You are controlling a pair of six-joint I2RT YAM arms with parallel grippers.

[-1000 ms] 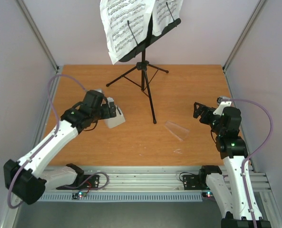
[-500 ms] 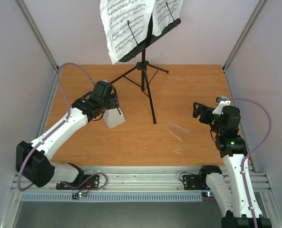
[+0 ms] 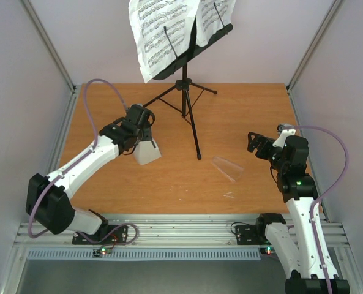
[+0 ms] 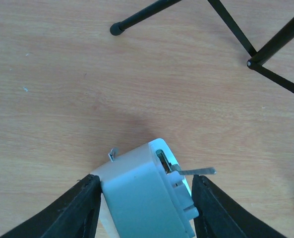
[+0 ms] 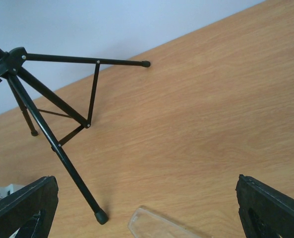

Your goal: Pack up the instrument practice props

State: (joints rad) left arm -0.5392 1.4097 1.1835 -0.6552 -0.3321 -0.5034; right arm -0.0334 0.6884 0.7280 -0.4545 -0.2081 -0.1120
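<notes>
The pale grey metronome (image 3: 146,151) stands on the table, left of centre. My left gripper (image 3: 142,133) is over it, and in the left wrist view its black fingers (image 4: 87,203) press both sides of the metronome (image 4: 137,193), whose thin metal pendulum (image 4: 196,171) sticks out to the right. The black tripod music stand (image 3: 187,92) rises at the back with white sheet-music pages (image 3: 160,30) on its desk. The clear plastic cover (image 3: 228,168) lies flat right of centre. My right gripper (image 3: 258,146) hovers open to its right, with the cover (image 5: 156,227) low in the right wrist view.
The stand's long front leg (image 3: 195,138) reaches down between the metronome and the cover, and its foot (image 5: 101,216) ends close to the cover. Grey walls and metal posts close in the table's left, right and back sides.
My left arm has swung forward over the metronome and its jaws have narrowed from wide open onto the metronome's sides. The right arm has hardly moved.
</notes>
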